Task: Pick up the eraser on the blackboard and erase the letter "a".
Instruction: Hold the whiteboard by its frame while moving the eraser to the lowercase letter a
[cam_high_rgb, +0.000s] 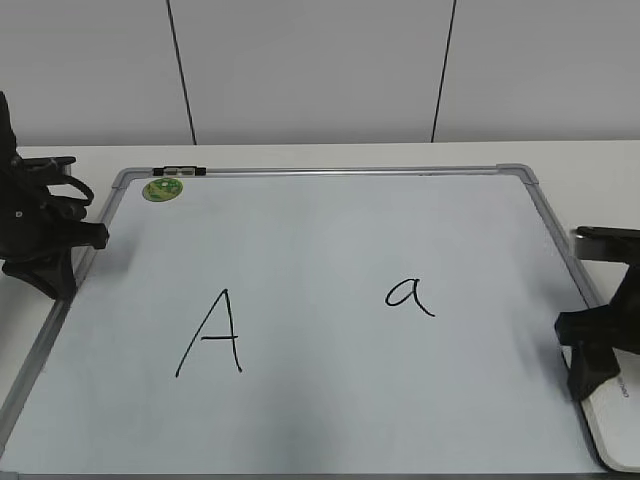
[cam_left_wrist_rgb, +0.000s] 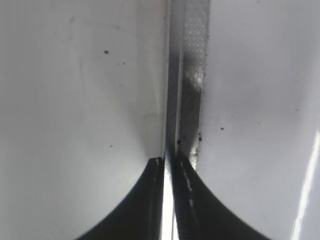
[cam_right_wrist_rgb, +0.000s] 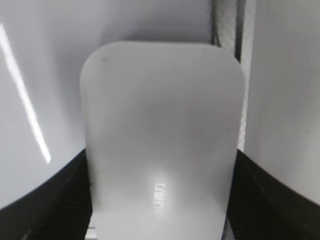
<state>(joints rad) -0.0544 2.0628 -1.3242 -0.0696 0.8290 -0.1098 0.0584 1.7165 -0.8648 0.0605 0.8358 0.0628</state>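
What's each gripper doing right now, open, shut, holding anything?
Left gripper: shut, jaws pressed together, empty, over the whiteboard frame.
Right gripper: jaws astride the eraser at the board's right edge, gripping it.
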